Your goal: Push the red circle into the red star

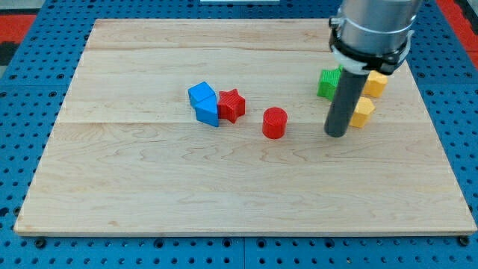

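The red circle [274, 122] stands on the wooden board [224, 187] near the middle. The red star [231, 105] lies a short way to its upper left, apart from it by a small gap. The star touches a blue block [203, 103] on its left. My tip [336, 134] rests on the board to the right of the red circle, about a block's width and a half away, at nearly the same height in the view. The dark rod rises from the tip to the arm's grey end at the view's top right.
A green block [327, 83] sits just left of the rod, partly hidden by it. Two yellow blocks lie right of the rod, one [363, 112] next to the tip and one [376, 84] above it. The board lies on a blue pegboard [22, 112].
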{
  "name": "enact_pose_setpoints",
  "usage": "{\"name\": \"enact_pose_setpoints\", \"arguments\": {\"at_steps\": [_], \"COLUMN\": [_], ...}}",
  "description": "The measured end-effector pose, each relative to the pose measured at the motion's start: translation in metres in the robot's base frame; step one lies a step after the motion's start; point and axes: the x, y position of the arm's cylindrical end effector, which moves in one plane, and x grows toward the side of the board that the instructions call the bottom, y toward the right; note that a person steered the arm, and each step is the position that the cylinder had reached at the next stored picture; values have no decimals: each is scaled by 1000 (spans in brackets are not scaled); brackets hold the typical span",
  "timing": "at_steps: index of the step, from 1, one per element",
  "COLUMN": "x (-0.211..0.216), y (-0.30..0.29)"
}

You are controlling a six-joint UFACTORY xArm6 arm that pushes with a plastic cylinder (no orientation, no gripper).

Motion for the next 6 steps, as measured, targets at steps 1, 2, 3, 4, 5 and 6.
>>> {"name": "enact_pose_setpoints", "arguments": {"at_steps": [1, 2, 3, 4, 5, 6], "x": [-7, -42, -18, 17, 8, 2], "y": [-70, -153, -136, -91, -35, -1]}}
